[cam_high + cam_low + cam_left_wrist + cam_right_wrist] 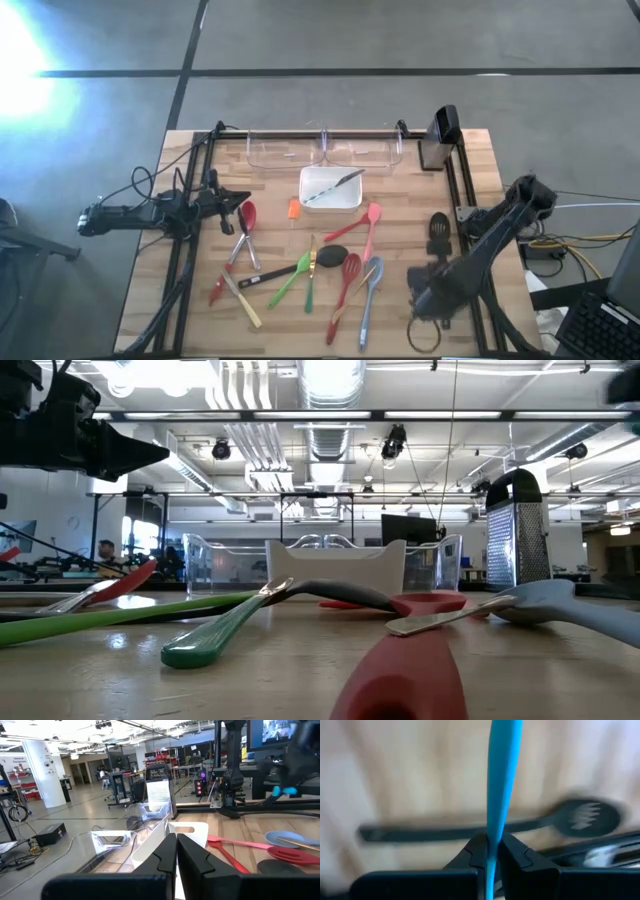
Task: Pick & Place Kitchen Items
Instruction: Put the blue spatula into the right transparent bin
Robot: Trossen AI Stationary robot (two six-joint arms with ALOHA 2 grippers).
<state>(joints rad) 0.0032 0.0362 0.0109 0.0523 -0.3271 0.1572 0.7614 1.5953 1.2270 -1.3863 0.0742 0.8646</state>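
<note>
- This is a robotics lab or workshop in a large, open industrial hall, not a home kitchen.
- Exposed silver ventilation ducts [330,385] and rows of strip lights run under a bare ceiling.
- The floor [400,35] is plain grey concrete with dark seams.
- A wooden table [200,310] carries a black metal frame [330,133] and loose cables.
- Beyond it stand workbenches, monitors [408,528], a white column [45,767], and a person [105,550] sitting at a desk.

No legible text, labels, brands or numbers anywhere
</note>
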